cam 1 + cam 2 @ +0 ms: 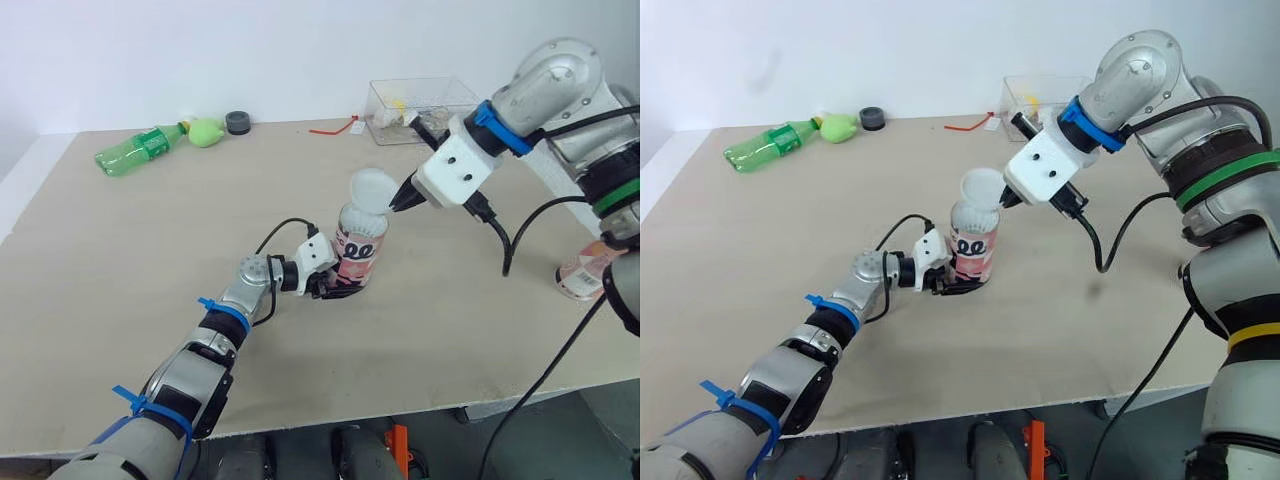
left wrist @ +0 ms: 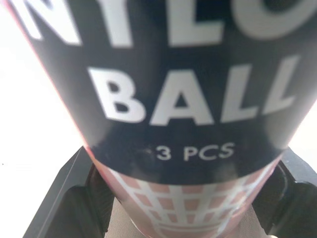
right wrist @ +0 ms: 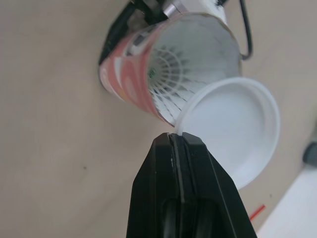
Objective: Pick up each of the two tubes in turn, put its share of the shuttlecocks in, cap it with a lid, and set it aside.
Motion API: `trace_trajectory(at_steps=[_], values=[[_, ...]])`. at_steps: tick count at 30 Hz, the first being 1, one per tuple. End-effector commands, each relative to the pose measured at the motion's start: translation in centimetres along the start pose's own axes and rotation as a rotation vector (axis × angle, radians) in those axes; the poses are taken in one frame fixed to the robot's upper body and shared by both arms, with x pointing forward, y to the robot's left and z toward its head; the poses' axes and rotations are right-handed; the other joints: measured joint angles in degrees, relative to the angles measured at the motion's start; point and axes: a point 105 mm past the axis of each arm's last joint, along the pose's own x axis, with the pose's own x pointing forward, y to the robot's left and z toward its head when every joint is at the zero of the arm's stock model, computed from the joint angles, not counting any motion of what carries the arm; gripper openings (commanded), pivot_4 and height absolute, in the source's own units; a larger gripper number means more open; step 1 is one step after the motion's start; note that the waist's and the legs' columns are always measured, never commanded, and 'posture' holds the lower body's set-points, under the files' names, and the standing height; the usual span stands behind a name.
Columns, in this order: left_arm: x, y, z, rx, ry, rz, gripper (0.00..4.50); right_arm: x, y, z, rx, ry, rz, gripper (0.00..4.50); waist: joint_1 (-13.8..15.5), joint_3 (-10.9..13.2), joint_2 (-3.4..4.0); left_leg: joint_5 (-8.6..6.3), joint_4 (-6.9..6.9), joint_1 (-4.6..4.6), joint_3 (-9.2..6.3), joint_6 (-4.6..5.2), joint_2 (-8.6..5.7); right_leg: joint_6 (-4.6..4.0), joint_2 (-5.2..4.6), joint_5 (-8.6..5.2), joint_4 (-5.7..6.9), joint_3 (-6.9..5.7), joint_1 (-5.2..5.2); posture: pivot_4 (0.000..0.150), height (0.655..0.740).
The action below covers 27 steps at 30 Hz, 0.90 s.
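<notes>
Beige tabletop (image 1: 150, 260), white wall (image 1: 250, 50) behind; green bottle (image 1: 135, 150) and clear box (image 1: 420, 105) at far edge. Tube (image 1: 360, 250) upright mid-table, left gripper (image 1: 338, 288) clamped on its base, right gripper (image 1: 396, 205) pinching the lid (image 1: 372, 188) at its mouth.

- We see 1 beige table (image 1: 120, 300) with a flat, plain top.
- Far left corner: 1 green bottle (image 1: 138, 150) lies on its side, with 1 yellow-green object (image 1: 206, 131) at its neck and 1 dark round cap (image 1: 237, 122) just beside that.
- Far edge: 1 red strip (image 1: 333, 129) lies next to 1 clear box (image 1: 420, 108).
- Middle: 1 pink tube (image 1: 360, 250) stands upright.
- Right edge: 1 second tube (image 1: 588, 270), partly hidden.
</notes>
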Motion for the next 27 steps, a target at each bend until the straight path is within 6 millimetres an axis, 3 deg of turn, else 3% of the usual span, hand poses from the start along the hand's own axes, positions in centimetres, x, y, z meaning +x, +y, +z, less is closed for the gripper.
trace_trajectory(at_steps=[1, 9, 13, 20, 27], values=[[-0.6, -0.1, 0.0, 0.007, -0.011, 0.004, 3.01, -1.8, -0.7, 1.8, -0.112, 0.003, 0.014, 0.05, 0.0, 0.0, 0.0, 0.0, -0.01, 0.0, 0.0, 0.0, 0.01, -0.01, 0.0, -0.01, 0.0, -0.02, -0.01, 0.15, 0.74], [-0.8, -0.6, -0.1, -0.006, -0.017, 0.005, 3.01, -1.3, -0.3, 3.3, -0.194, -0.025, 0.08, 0.05, 0.0, 0.0, 0.0, -0.02, -0.01, 0.01, -0.05, -0.03, 0.06, -0.08, 0.01, -0.06, 0.02, -0.11, -0.02, 0.15, 0.74], [-0.7, -1.8, 1.3, -0.002, -0.072, -0.017, 3.01, -1.0, -0.4, 3.5, -0.211, -0.029, 0.095, 0.05, 0.0, 0.0, 0.0, -0.02, 0.0, 0.01, -0.02, -0.03, 0.06, -0.08, -0.02, -0.06, 0.03, -0.09, -0.02, 0.15, 0.74], [-2.5, -3.6, 1.1, -0.017, -0.058, 0.017, 3.01, -0.6, -0.5, 4.5, -0.226, -0.07, 0.109, 0.05, 0.0, 0.0, 0.01, -0.05, -0.01, 0.02, -0.05, -0.04, 0.09, -0.18, -0.25, -0.12, 0.07, -0.2, -0.04, 0.15, 0.74], [-3.5, -2.9, 0.8, -0.044, -0.026, 0.099, 3.01, 0.2, 0.1, 6.6, -0.258, -0.154, 0.151, 0.05, 0.1, 0.0, 0.01, -0.05, 0.03, 0.04, -0.08, -0.05, 0.1, -0.4, -0.29, -0.24, 0.12, -0.27, -0.02, 0.15, 0.74]])
